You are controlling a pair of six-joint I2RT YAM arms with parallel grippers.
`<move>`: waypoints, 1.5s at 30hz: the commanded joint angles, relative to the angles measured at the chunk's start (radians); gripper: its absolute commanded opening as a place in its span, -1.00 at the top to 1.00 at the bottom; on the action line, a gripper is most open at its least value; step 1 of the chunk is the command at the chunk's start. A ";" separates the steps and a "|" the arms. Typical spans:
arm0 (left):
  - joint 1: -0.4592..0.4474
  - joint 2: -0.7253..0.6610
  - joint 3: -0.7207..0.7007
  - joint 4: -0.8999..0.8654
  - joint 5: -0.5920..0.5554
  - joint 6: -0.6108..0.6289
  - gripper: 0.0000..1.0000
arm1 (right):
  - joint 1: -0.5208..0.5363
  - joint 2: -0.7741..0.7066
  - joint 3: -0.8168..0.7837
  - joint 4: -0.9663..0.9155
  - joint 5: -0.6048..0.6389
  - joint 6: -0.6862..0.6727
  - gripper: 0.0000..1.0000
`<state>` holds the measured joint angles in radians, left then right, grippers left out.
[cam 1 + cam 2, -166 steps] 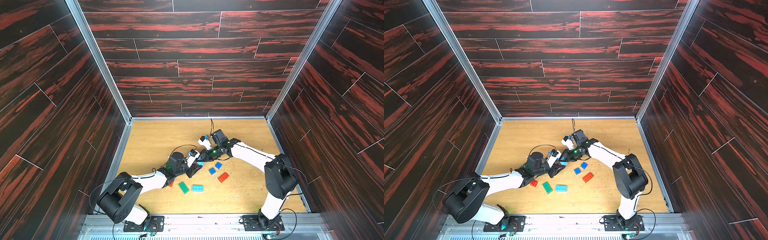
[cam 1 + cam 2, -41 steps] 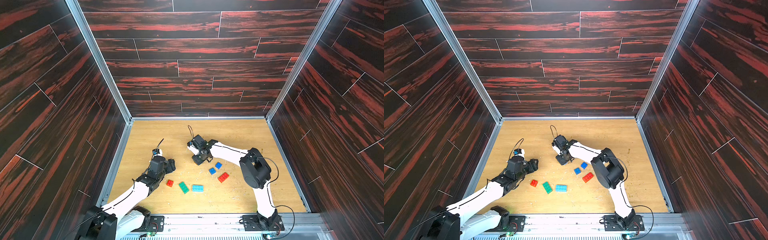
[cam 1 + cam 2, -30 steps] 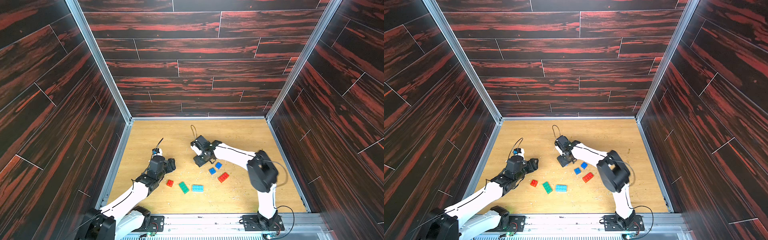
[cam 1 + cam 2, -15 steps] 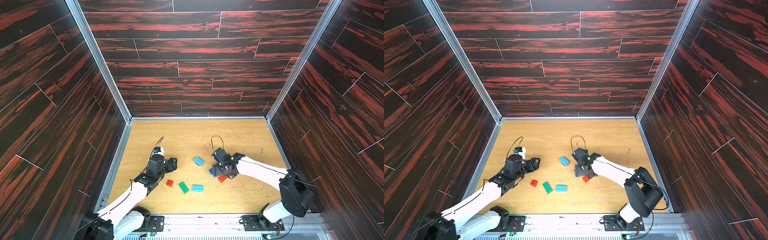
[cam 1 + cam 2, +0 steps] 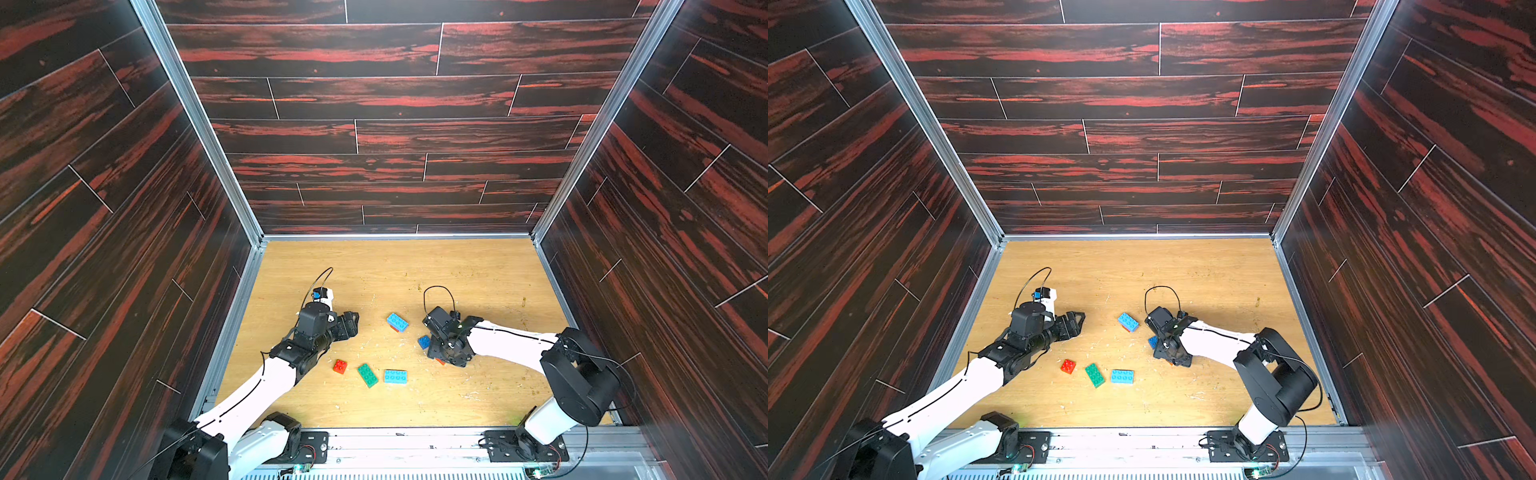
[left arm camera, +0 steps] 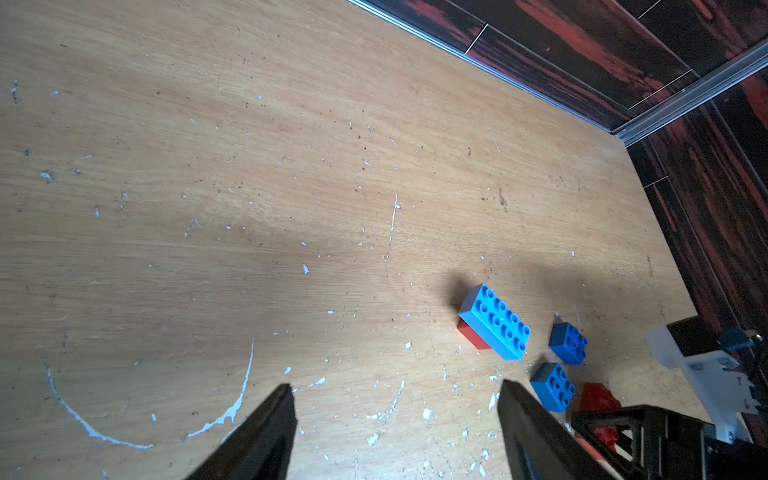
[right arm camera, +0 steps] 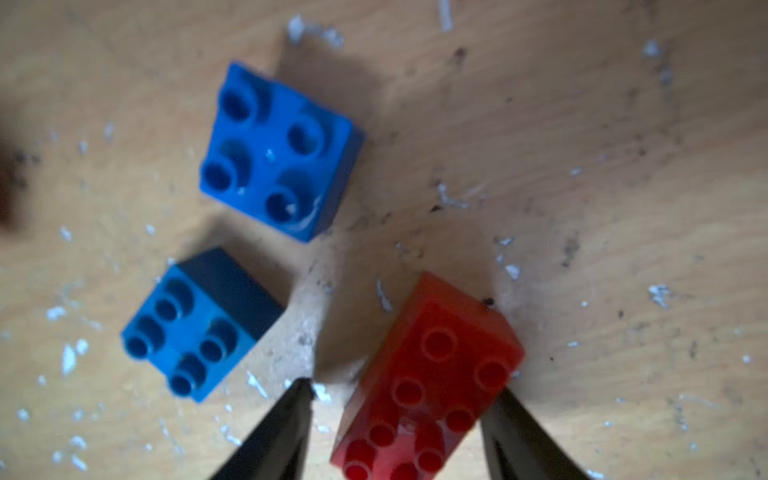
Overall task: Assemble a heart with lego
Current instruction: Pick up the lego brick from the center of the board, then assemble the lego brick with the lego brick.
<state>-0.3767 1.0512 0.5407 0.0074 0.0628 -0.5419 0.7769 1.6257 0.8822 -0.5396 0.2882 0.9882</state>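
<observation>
Eight lego bricks sit on the worktop (image 5: 415, 266), with no heart built yet. Nearest, a red square (image 5: 340, 366), a green brick (image 5: 368, 375) and a light-blue brick (image 5: 395, 376) lie in a loose row. Just beyond, to the right, the right end effector (image 7: 401, 390) straddles a long red brick (image 7: 428, 374). Its jaws are spread, one finger at the brick's side and the other a gap away. Two blue squares (image 7: 274, 153) lie just beside.

A clean pick likely means centring first, so both fingers meet the long sides squarely; otherwise the brick may twist toward the squares.

Farther off, the only joined pair (image 5: 397, 322), light blue on red, rests mid-worktop. To its left the left end effector (image 6: 395, 386) hovers, spread and empty. The pale wood is scratched and flecked with white chips. Dark, red-streaked panels (image 5: 374, 95) wall in the left, far and right sides, edged with aluminium rails.
</observation>
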 commanded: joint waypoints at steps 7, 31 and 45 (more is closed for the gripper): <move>0.006 -0.017 0.005 -0.026 0.002 0.009 -0.62 | 0.004 0.029 0.061 -0.096 0.123 -0.073 0.51; 0.036 0.068 0.042 0.065 -0.054 -0.178 -0.65 | 0.025 0.360 0.707 -0.117 -0.191 -1.018 0.78; 0.040 0.078 0.033 0.036 -0.061 -0.150 -0.65 | 0.020 0.525 0.895 -0.250 -0.222 -1.153 0.82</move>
<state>-0.3420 1.1275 0.5594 0.0525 0.0158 -0.7040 0.7963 2.1315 1.7462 -0.7353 0.0895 -0.1188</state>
